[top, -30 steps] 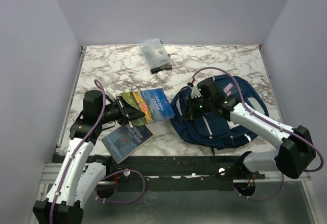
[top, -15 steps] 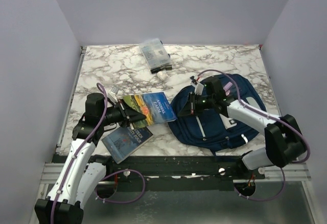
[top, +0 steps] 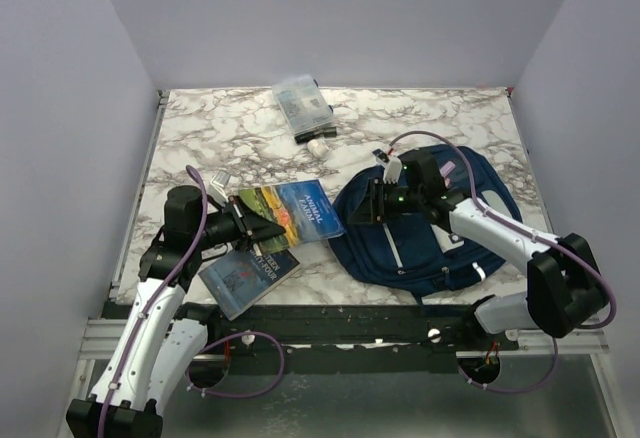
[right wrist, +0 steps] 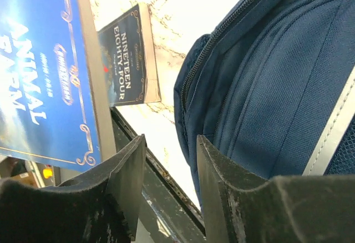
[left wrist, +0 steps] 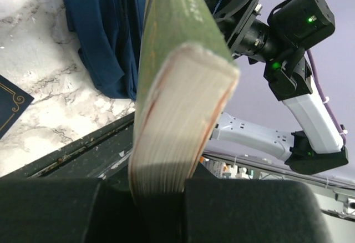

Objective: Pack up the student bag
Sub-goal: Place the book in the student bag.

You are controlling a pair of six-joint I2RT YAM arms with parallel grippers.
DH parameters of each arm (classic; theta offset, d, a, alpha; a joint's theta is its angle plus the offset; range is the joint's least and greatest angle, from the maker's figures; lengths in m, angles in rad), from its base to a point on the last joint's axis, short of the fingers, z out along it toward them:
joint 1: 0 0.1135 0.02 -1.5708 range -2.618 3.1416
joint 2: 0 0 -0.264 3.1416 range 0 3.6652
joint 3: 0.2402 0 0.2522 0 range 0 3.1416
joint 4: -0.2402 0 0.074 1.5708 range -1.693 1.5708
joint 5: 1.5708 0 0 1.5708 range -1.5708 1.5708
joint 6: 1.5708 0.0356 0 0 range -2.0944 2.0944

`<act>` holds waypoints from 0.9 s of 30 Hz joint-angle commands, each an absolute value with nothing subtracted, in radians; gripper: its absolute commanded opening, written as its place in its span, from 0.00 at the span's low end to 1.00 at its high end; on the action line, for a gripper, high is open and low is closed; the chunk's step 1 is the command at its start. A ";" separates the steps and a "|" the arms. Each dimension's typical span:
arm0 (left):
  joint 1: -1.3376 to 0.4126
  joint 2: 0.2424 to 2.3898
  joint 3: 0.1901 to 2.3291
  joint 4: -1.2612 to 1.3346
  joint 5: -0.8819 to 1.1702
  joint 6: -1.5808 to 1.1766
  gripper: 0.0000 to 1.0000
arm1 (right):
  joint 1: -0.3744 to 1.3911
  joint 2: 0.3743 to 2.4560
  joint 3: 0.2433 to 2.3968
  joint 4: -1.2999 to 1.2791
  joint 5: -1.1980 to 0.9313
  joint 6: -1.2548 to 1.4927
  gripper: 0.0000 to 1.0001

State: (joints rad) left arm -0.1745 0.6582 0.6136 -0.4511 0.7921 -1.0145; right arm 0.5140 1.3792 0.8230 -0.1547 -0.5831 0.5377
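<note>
Left gripper (top: 262, 228) has its jaws clamped tight on one end of the blue book (top: 300, 208), which reaches across to just beside the backpack (top: 440, 243). The backpack lies flat on the right side of the marble surface (top: 220, 128). Right gripper (top: 370, 206) sits at the bag's left edge, jaws a little apart with nothing pinched. A second book (top: 248, 273) lies flat near the front edge.

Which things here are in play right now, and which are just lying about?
In play: student bag; Animal Farm book, clamped in left gripper; right gripper at the bag's edge.
Lying about: Nineteen Eighty-Four book; clear pouch; small white object.
</note>
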 commanded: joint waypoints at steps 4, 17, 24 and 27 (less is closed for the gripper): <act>-0.179 0.651 0.697 -0.472 0.742 -0.957 0.00 | 0.545 1.454 0.849 -0.134 -0.542 0.481 0.49; -0.179 0.634 0.673 -0.483 0.750 -0.967 0.00 | 0.589 1.535 0.816 -0.092 -0.523 0.447 0.31; -0.179 0.635 0.676 -0.484 0.756 -0.965 0.00 | 0.589 1.527 0.828 -0.111 -0.459 0.440 0.01; -0.179 0.631 0.671 -0.486 0.753 -0.963 0.00 | 0.589 1.487 0.848 -0.164 -0.454 0.452 0.00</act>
